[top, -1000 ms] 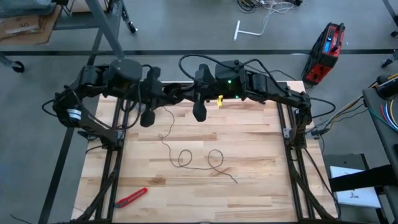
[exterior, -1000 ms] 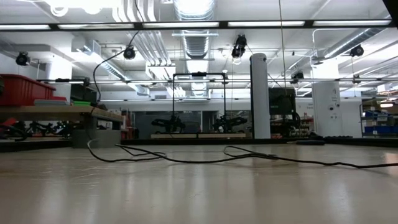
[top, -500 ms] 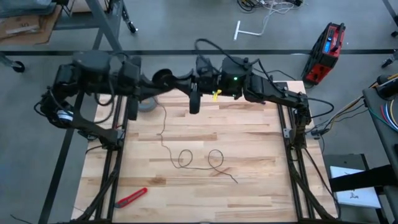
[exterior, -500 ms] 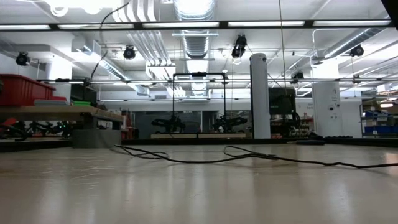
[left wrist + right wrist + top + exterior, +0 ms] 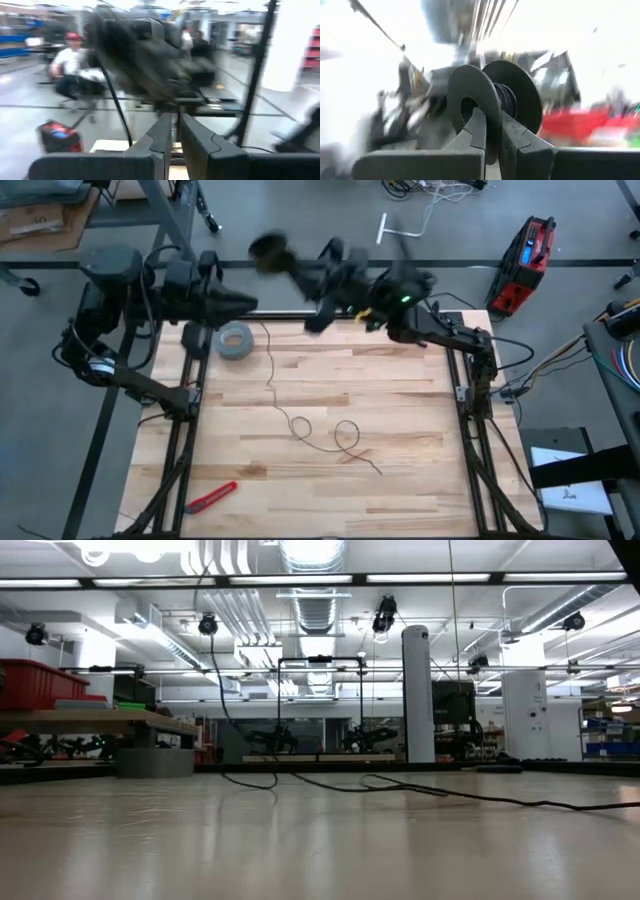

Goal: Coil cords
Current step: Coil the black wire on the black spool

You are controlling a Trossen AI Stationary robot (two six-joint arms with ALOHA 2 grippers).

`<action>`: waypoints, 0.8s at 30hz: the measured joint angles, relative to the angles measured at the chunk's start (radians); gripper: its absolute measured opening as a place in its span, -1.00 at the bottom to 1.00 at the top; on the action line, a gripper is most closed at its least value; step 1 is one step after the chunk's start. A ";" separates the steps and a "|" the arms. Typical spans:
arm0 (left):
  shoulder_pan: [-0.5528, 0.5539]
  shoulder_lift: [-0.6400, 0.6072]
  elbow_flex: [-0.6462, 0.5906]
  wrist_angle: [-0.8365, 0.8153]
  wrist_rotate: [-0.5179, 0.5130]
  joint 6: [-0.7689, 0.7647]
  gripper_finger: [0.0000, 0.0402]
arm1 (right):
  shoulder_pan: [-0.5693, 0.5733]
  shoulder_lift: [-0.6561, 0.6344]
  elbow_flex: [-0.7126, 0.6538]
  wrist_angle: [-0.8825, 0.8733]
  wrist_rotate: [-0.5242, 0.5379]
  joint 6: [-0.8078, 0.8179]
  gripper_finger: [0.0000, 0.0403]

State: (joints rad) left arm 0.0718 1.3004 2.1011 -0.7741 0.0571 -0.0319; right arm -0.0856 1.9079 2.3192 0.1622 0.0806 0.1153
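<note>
Two arms are seen at the tabletop's far edge. Which step is judged in hand?

Winding. The right gripper (image 5: 490,120) is raised beyond the far edge, its fingers clamped on one flange of the reel (image 5: 470,80). The cord (image 5: 270,375) is run down from the far edge towards mid-tabletop, with two loose loops and the free end left nearer the near edge. Little seems to be wound so far.

And the left gripper (image 5: 177,135)?

It is parked near the far-left corner. Its fingers are pressed almost together, and nothing is seen between them.

What is called for next?

Probably the reel should be reached for and taken hold of by the left gripper, next to the right one.

How are the surface and room described?

An open workshop with strip lights is shown. A person is made out, blurred, in the left wrist view. The tabletop (image 5: 400,390) is pale wood planks. A grey tape roll (image 5: 234,340) is laid near the far-left corner, and a red-handled cutter (image 5: 210,497) near the near-left corner.
</note>
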 joint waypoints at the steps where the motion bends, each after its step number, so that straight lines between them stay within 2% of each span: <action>1: -0.001 -0.001 -0.001 0.002 0.029 -0.005 -0.85 | -0.007 -0.002 0.001 0.042 0.010 -0.006 -0.96; 4: -0.002 0.000 -0.003 0.035 0.197 -0.004 -0.85 | -0.033 -0.015 0.005 0.121 0.035 -0.024 -0.96; 6: -0.001 0.003 -0.002 0.109 0.325 0.013 -0.84 | -0.050 -0.021 0.006 0.108 0.032 -0.029 -0.96; 8: -0.002 0.002 -0.002 0.186 0.348 0.020 -0.84 | -0.061 -0.019 0.004 0.096 0.009 -0.035 -0.96; 9: -0.002 0.002 -0.002 0.221 0.321 0.025 -0.84 | -0.063 -0.017 0.004 0.096 -0.012 -0.046 -0.96; 11: -0.002 0.006 -0.001 0.258 0.196 0.059 -0.85 | -0.061 -0.017 0.003 0.100 -0.031 -0.072 -0.96; 15: -0.001 0.017 -0.001 0.247 -0.166 0.157 -0.87 | -0.045 -0.018 0.004 0.110 -0.035 -0.142 -0.96; 16: -0.001 0.024 -0.001 0.248 -0.199 0.171 -0.85 | -0.044 -0.018 0.004 0.105 -0.035 -0.163 -0.96; 19: -0.003 0.040 -0.001 0.266 -0.204 0.195 -0.75 | -0.038 -0.018 0.004 0.073 -0.030 -0.194 -0.96; 21: -0.003 0.055 -0.001 0.293 -0.210 0.220 -0.64 | -0.037 -0.018 0.004 0.048 -0.026 -0.206 -0.96; 24: -0.003 0.073 -0.001 0.306 -0.278 0.233 -0.45 | -0.036 -0.019 0.004 0.022 -0.026 -0.206 -0.96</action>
State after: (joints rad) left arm 0.0688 1.3734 2.0998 -0.4682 -0.2213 0.2012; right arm -0.1215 1.8893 2.3234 0.1845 0.0544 -0.0906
